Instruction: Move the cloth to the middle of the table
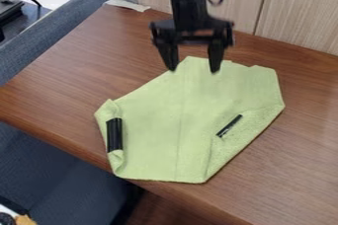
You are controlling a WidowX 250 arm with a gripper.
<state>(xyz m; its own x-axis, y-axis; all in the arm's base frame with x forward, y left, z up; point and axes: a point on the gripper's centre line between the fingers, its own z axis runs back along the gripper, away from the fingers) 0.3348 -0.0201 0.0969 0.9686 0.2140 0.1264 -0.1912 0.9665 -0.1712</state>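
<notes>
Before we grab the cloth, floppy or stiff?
Likely floppy: the cloth has folded-over sides. It lies fairly flat across the middle, so probably thin and light. The black piece on one fold might make that side lift unevenly.

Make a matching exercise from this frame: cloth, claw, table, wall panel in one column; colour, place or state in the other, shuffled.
Column 1
1. cloth
2. claw
3. table
4. wall panel

Column 2
A. brown, woodgrain, under the green fabric
B. pale, upright, at the far side of the tabletop
C. light green, spread out with some folded edges
D. black, open, at the far edge of the green fabric

Pairs: 1-C, 2-D, 3-A, 4-B
</notes>
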